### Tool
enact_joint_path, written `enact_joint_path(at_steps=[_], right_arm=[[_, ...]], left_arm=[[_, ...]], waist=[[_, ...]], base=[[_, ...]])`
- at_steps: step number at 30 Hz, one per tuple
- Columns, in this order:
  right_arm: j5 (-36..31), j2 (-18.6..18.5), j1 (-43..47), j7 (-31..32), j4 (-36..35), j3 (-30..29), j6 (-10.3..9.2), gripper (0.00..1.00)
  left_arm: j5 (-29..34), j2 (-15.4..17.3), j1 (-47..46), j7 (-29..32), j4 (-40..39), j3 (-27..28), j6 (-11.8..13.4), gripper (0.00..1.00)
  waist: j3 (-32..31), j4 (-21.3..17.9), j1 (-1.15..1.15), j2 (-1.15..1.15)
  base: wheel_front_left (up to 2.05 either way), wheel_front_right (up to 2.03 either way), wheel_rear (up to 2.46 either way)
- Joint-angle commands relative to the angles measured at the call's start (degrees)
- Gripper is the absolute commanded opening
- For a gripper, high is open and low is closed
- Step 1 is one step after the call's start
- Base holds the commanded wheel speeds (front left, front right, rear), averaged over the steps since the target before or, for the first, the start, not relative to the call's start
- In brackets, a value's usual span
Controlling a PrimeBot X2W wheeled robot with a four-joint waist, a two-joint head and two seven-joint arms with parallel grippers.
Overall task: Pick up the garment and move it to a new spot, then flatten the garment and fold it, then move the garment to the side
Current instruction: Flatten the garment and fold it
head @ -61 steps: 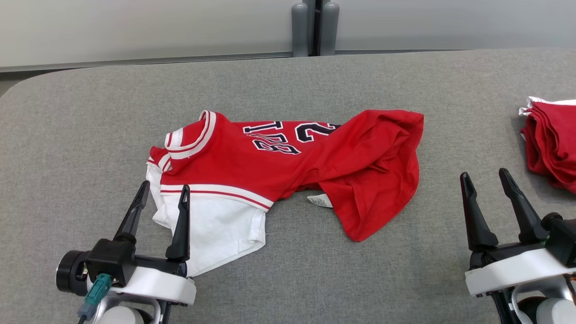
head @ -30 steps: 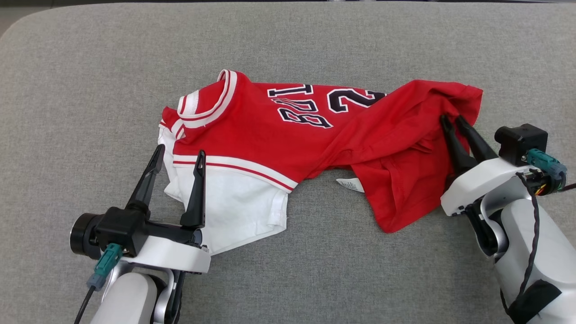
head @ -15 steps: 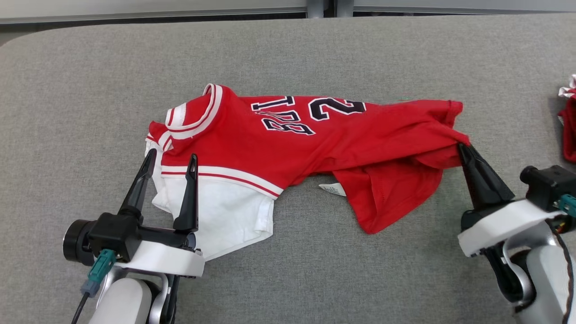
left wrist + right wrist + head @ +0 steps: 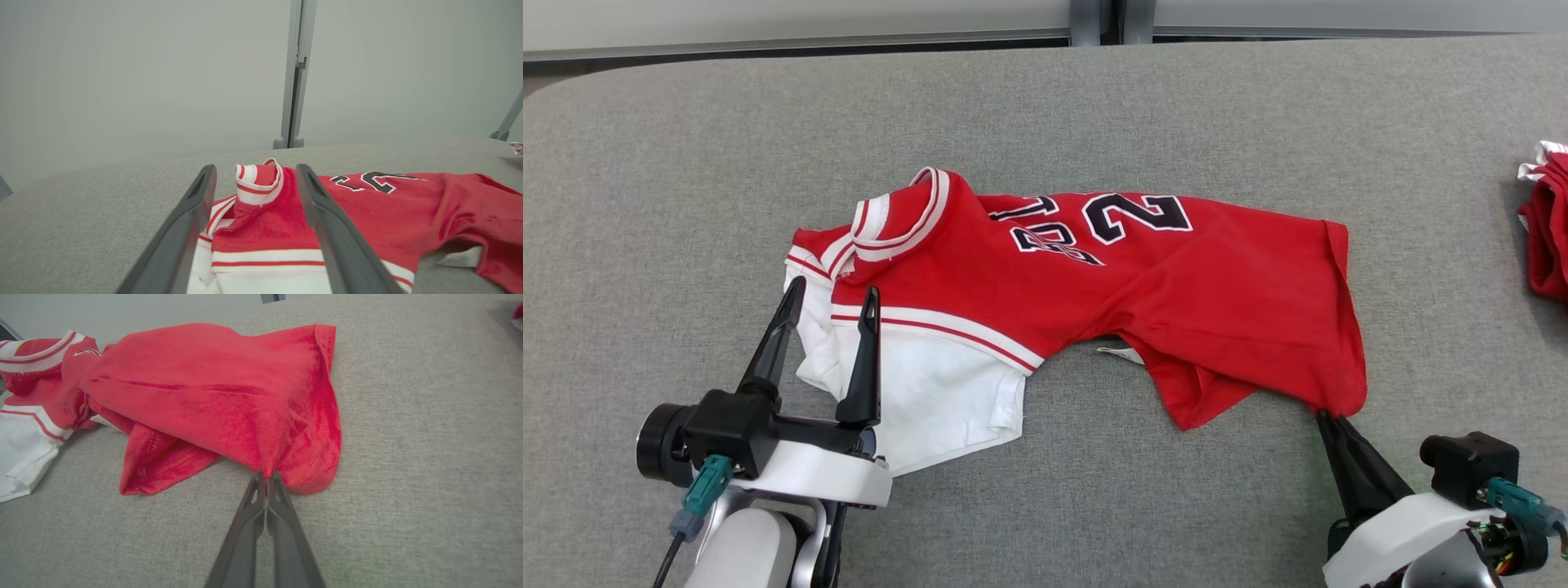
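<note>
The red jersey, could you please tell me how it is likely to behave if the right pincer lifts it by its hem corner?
Probably floppy: the red jersey lies in soft folds and gathers to a point where the right pincer is shut on its hem. It would likely hang and drag rather than hold shape. The thin cloth looks light.
</note>
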Motion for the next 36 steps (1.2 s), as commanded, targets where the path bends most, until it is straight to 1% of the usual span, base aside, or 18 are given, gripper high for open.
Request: enact_joint_path(at_steps=[1,7,12,15,24,36], right_arm=[[0.0,0.0,-0.4,-0.8,0.1,-0.5,-0.02,1.0],[0.0,1.2,-1.6,-6.3,-3.2,-1.4,-0.01,1.0],[-0.6,0.6,-2.0,-10.2,-7.2,-3.1,-0.01,1.0],[-1.5,0.1,-2.7,-11.2,-8.3,-4.3,-0.01,1.0],[-2.1,-0.4,-1.0,-10.3,-8.4,-5.1,-0.01,1.0],[-2.2,-0.1,0.1,-9.3,-8.6,-5.3,-0.01,1.0]], left_arm=[[-0.2,0.3,0.7,-0.3,0.2,0.1,0.0,1.0],[-0.9,1.0,1.9,-0.1,0.4,0.5,0.3,1.0],[-1.3,1.5,3.1,0.1,0.4,1.1,1.0,1.0],[-1.4,1.6,4.6,0.3,0.3,1.1,1.4,1.0],[-1.5,2.7,8.7,1.7,-0.2,0.7,2.3,1.0],[-1.6,3.4,10.0,2.9,-1.8,-0.2,2.6,1.0]], waist=[[-0.2,0.1,0.0,0.0],[-1.6,-0.3,0.0,0.0],[-3.5,-0.6,0.0,0.0],[-4.9,-0.8,0.0,0.0],[-8.5,-1.1,0.0,0.0],[-8.7,-0.8,0.0,0.0]], base=[[0.0,0.0,0.0],[0.0,0.0,0.0],[0.0,0.0,0.0],[0.0,0.0,0.0],[0.0,0.0,0.0],[0.0,0.0,0.0]])
